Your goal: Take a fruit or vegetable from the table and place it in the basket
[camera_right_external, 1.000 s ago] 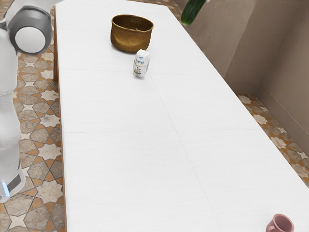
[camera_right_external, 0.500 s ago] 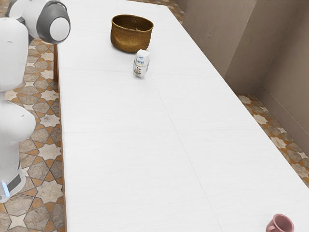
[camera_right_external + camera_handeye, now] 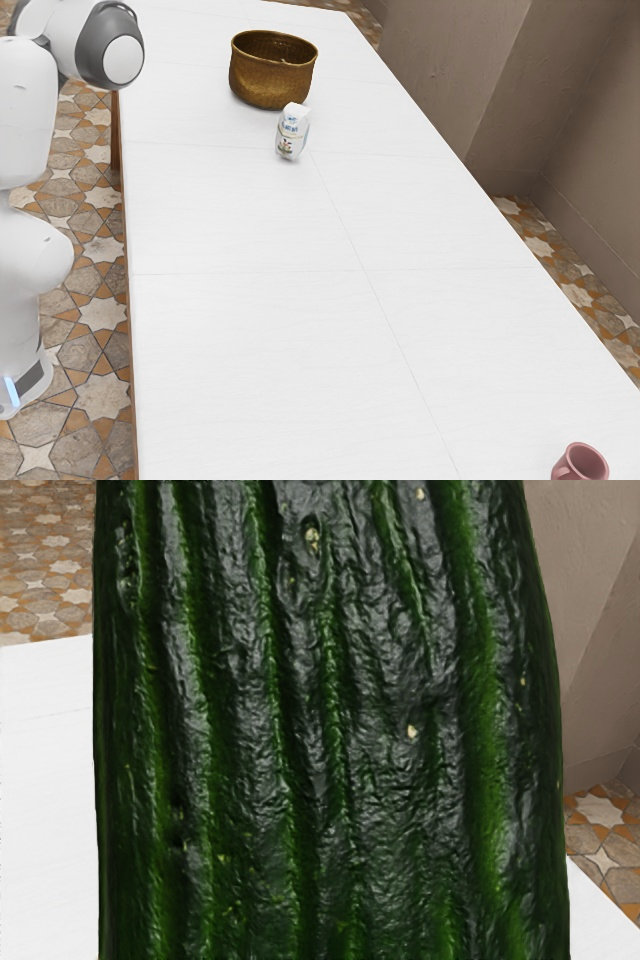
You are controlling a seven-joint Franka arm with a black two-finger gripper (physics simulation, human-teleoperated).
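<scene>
A dark green, ridged cucumber (image 3: 330, 730) looms very close to my hand in the wrist view, raised above the level of the white table (image 3: 45, 800), with floor and wall behind it. How my gripper stands on the cucumber cannot be made out. In the exterior view, the brown-gold basket (image 3: 271, 82) stands upright at the far end of the table (image 3: 250, 340). My arm (image 3: 95, 45) is raised at the exterior view's upper left.
A small white bottle or carton (image 3: 292, 132) with a printed label stands just in front of the basket. The pink mug (image 3: 581, 464) sits at the exterior view's lower right corner. A wall (image 3: 450, 90) rises beyond the table's far long side.
The cucumber's end, at the exterior view's top edge a second ago, has left that spot. My arm's upper part shifted toward the exterior view's right, then stayed nearly still over the last half second.
</scene>
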